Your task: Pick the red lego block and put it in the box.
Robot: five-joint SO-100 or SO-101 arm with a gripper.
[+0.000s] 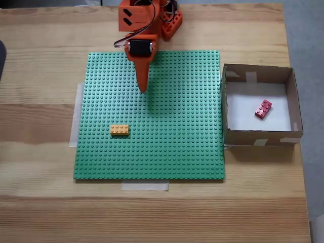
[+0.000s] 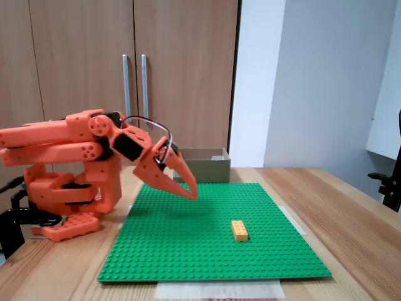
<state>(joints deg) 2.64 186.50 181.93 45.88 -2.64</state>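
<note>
A pale wooden desk (image 1: 40, 116) with long grain lines carried everything. A green studded baseplate (image 1: 172, 136) lay flat on its middle, with pale tape strips (image 1: 145, 186) showing at its left and near edges in a fixed view. Just beside the baseplate's right edge in that view stood the box (image 1: 258, 136), brown cardboard with low walls. The orange arm base (image 2: 69, 207) sat on the desk just beyond the baseplate's far edge.

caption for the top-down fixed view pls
Red lego block lies in the box; closed gripper hovers over the green baseplate.
</note>
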